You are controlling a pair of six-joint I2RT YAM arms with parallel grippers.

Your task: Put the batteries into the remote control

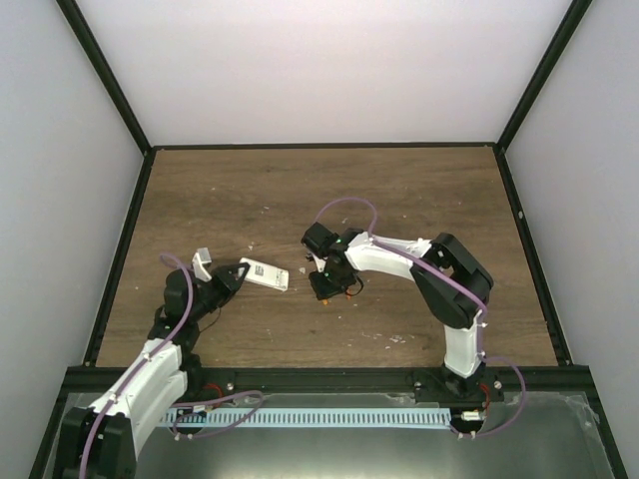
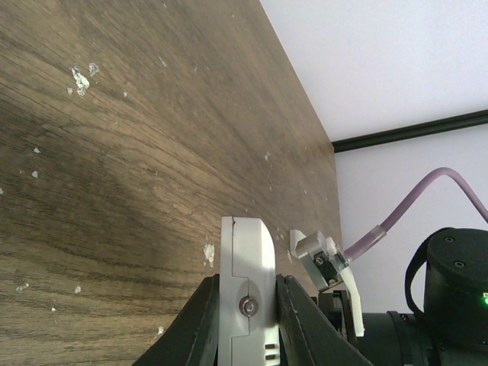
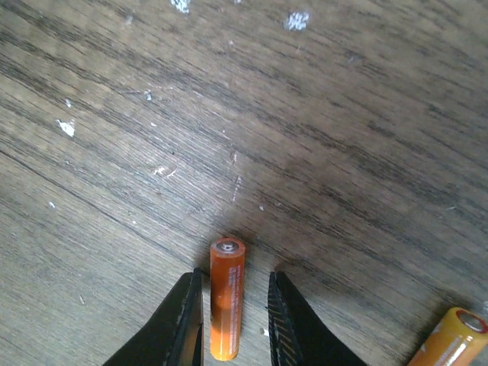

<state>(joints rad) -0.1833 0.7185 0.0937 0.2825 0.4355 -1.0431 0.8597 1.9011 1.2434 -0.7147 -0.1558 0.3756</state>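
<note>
The white remote control point(image 1: 267, 274) lies left of the table's middle. My left gripper point(image 1: 240, 276) is shut on its near end. In the left wrist view the remote point(image 2: 248, 259) stands edge-on, clamped in my left gripper point(image 2: 247, 280). My right gripper point(image 1: 333, 288) is low over the table just right of the remote. In the right wrist view it point(image 3: 235, 284) is open around one orange battery point(image 3: 227, 297), which lies on the wood close to the left finger. The second battery point(image 3: 450, 341) lies at the lower right corner.
A small plain white piece point(image 1: 203, 261) left of the remote is part of my left arm. The wooden table point(image 1: 319, 200) is scuffed with white flecks and bounded by a black frame and white walls. The right arm's wrist point(image 2: 450, 282) shows close to the remote.
</note>
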